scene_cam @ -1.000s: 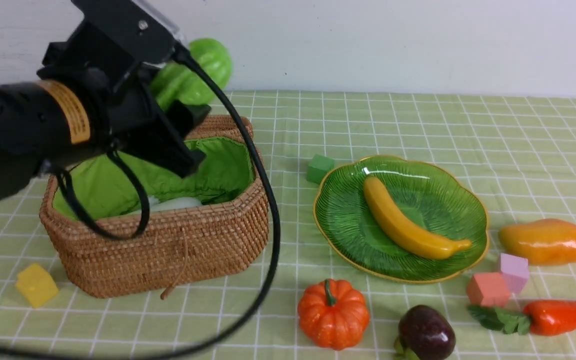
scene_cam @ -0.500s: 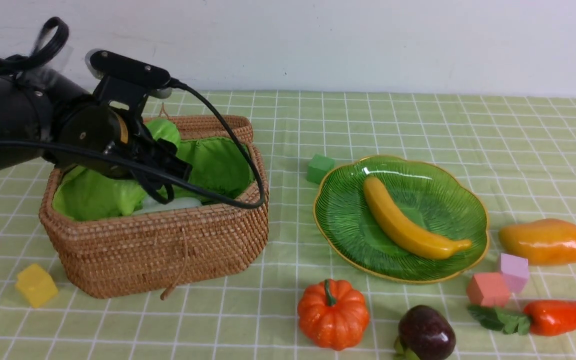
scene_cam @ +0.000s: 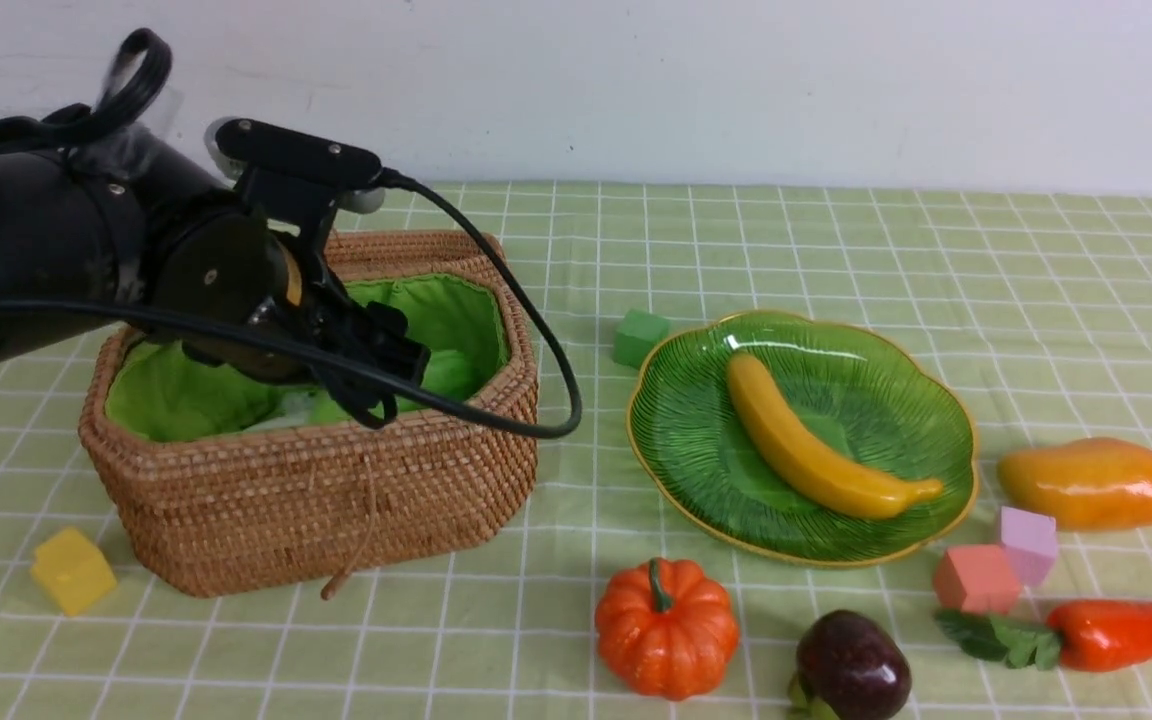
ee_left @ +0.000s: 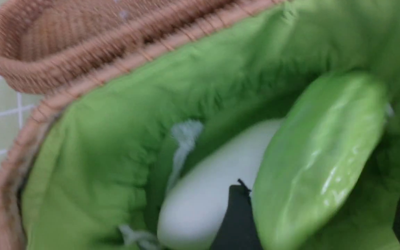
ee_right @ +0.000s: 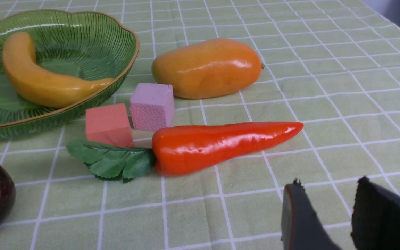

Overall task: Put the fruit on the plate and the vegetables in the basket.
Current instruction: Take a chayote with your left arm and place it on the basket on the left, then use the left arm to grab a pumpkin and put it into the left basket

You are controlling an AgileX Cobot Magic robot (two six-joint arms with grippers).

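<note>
Basket (scene_cam: 316,500), wicker and green-lined, stands left on the checked green worktop (scene_cam: 736,240) under a white wall (scene_cam: 736,80). Inside it, one white radish (ee_left: 203,201) and one cucumber (ee_left: 318,152), the cucumber between the spread fingers of the left pincer (ee_left: 323,189), a gap showing at one finger. The plate (scene_cam: 696,440) holds one banana (scene_cam: 816,440). Loose on the cloth: one mango (scene_cam: 1091,483), one carrot (scene_cam: 1126,633), one pumpkin (scene_cam: 666,628), one purple fruit (scene_cam: 851,665) and four foam blocks: green (scene_cam: 641,335), yellow (scene_cam: 73,570), pink (scene_cam: 1028,543), salmon (scene_cam: 976,580). Right pincer (ee_right: 328,187) gapes, empty.
</note>
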